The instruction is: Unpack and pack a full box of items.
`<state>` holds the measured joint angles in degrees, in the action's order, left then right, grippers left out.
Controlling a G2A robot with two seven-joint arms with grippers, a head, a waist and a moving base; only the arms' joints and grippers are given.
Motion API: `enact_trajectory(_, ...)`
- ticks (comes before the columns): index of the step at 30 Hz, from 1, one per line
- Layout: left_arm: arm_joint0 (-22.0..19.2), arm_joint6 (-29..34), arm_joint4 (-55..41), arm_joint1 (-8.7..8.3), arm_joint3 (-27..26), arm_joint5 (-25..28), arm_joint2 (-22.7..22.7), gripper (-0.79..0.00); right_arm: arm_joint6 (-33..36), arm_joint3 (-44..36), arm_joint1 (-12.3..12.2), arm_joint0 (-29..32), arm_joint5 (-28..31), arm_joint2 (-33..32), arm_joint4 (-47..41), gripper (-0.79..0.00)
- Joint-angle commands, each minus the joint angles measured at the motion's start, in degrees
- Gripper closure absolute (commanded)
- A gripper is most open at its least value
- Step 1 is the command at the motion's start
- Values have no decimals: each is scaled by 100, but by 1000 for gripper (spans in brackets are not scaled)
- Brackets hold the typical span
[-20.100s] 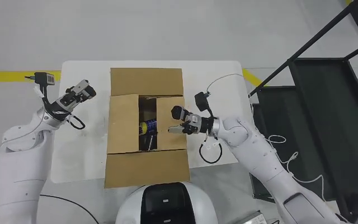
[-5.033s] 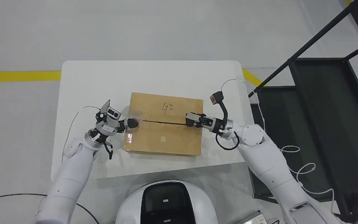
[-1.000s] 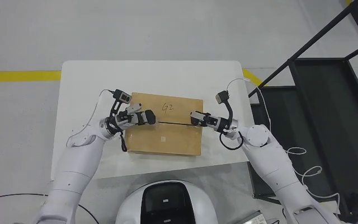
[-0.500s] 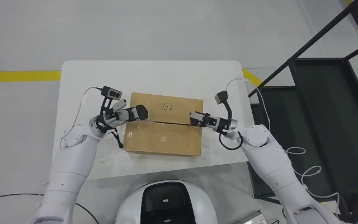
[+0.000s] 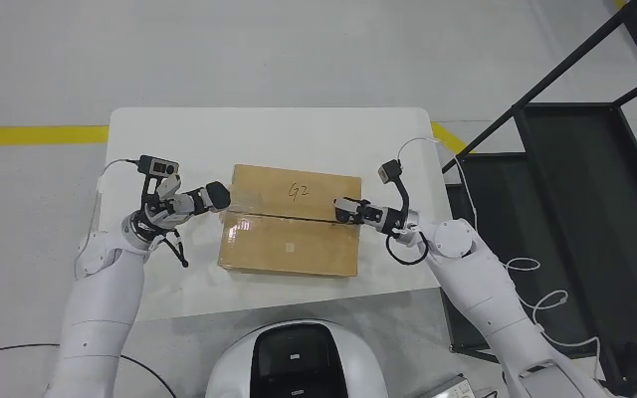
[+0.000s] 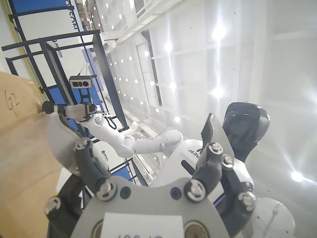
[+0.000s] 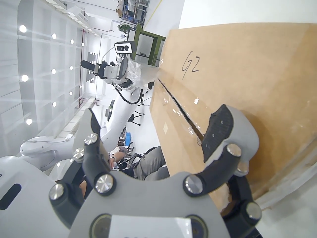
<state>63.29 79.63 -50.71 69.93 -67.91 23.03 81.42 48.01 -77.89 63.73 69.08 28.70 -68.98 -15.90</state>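
White surface (image 5: 378,139) with a cardboard box (image 5: 289,239) at its middle, flaps folded shut along a seam (image 5: 299,216). Left hand (image 5: 215,196) hangs open just off its left end; right hand (image 5: 343,211) open, one finger (image 7: 220,127) on the box top. Packing looks essentially finished.

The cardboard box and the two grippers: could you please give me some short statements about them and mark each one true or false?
1. The cardboard box is closed on top. True.
2. The box stands on the floor. False: it stands on the white table.
3. The right gripper is open at the box's right end. True.
4. The left gripper is shut on a bottle. False: it is open, beside the box's left end.
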Motion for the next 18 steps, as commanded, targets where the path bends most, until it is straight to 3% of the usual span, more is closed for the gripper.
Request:
enact_trajectory(1,-88,16,-3,29,-44,-52,-163,-785,-39,-65,0,8,103,-18,0,-785)
enact_trajectory(6,-374,-84,-14,130,10,-88,-609,-785,9,-262,-22,51,461,-91,141,-785)
enact_trajectory(12,-629,-150,40,252,200,-64,-1113,-785,197,-485,-104,13,1190,-283,1089,-785)
enact_trajectory(18,-770,-90,116,268,410,186,-1133,-785,-69,-898,-176,212,1622,-481,2192,-785)
